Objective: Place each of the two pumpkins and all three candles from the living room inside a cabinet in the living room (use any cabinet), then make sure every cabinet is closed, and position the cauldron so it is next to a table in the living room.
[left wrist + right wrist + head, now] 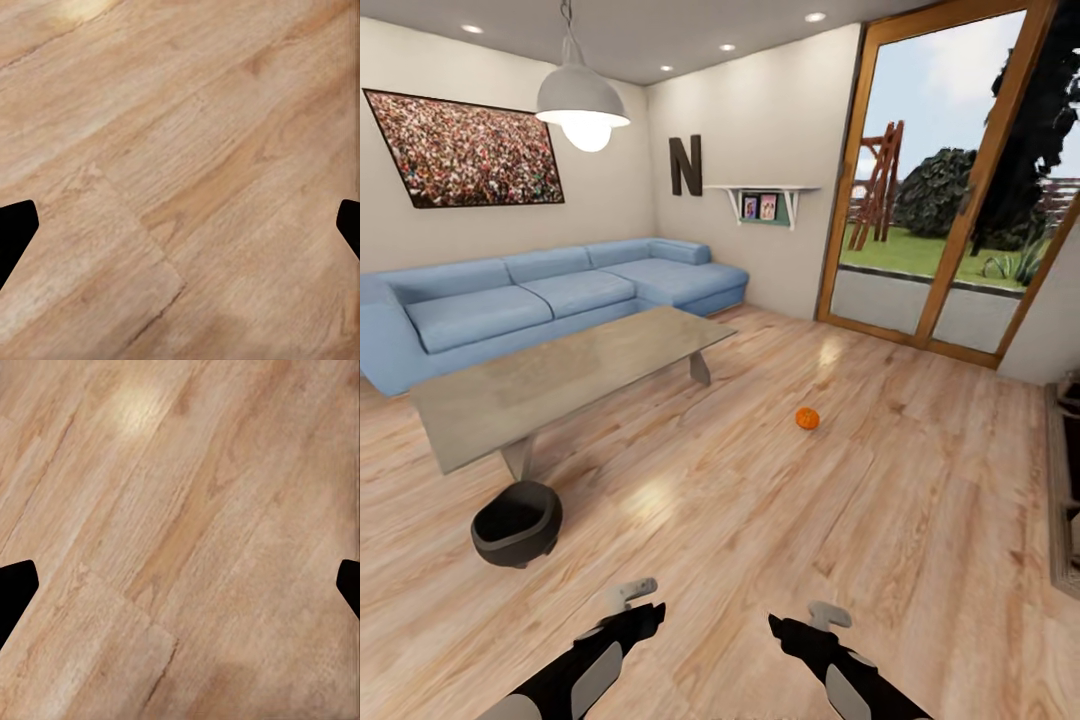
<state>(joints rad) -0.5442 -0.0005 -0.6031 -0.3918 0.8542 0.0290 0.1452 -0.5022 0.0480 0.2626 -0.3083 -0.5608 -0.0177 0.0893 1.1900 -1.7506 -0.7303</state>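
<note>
Currently floor (780,520) is being scanned. Surface (560,380) is being seen ahead-left, cauldron (516,522) sitting upright, mouth up, just beside its near leg. Pumpkin (807,418) is lying on open floor ahead, nearer the right gripper (180,585); no long axis. Left gripper (180,225): both sets of jaws are being held wide apart, empty.

Cabinet (1065,490) at the right is mostly cut off by the edge, and the far-off pumpkin (807,419) is probably too small to show its stem.
</note>
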